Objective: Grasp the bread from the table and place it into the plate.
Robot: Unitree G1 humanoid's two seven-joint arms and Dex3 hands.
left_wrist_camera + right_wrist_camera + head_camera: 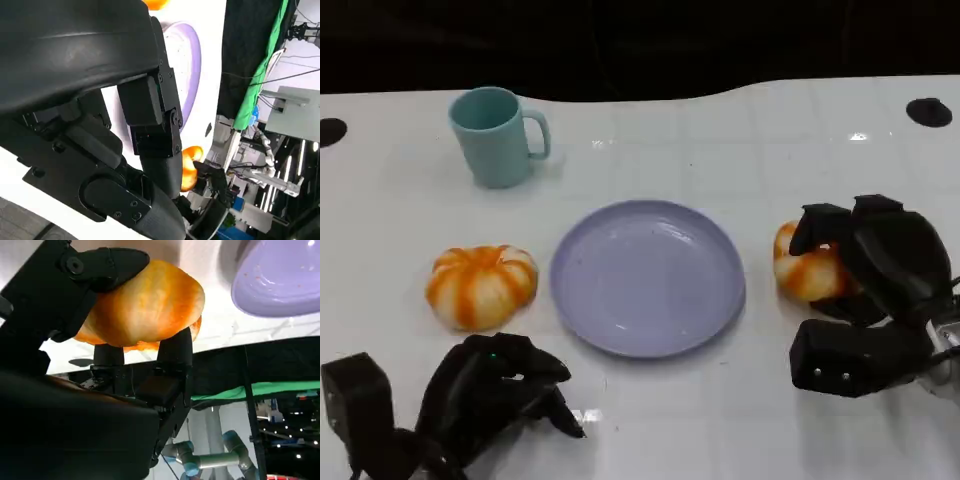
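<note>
An orange-and-white bread bun (804, 270) sits just right of the lavender plate (650, 345). My right hand (880, 262) grips this bun from its right side, black fingers (175, 356) wrapped over and under it (145, 310). Whether the bun is lifted off the table I cannot tell. The plate (280, 280) lies empty beside it. A second bun (480, 285) rests on the table left of the plate. My left hand (498, 395) lies low at the near left, below that bun, holding nothing, its fingers (150, 125) loosely bent toward the plate (192, 65).
A light blue mug (498, 135) stands at the back left, handle to the right. Two black round marks (928, 110) (330, 131) sit near the table's far corners. The white table (720, 420) has free room in front of the plate.
</note>
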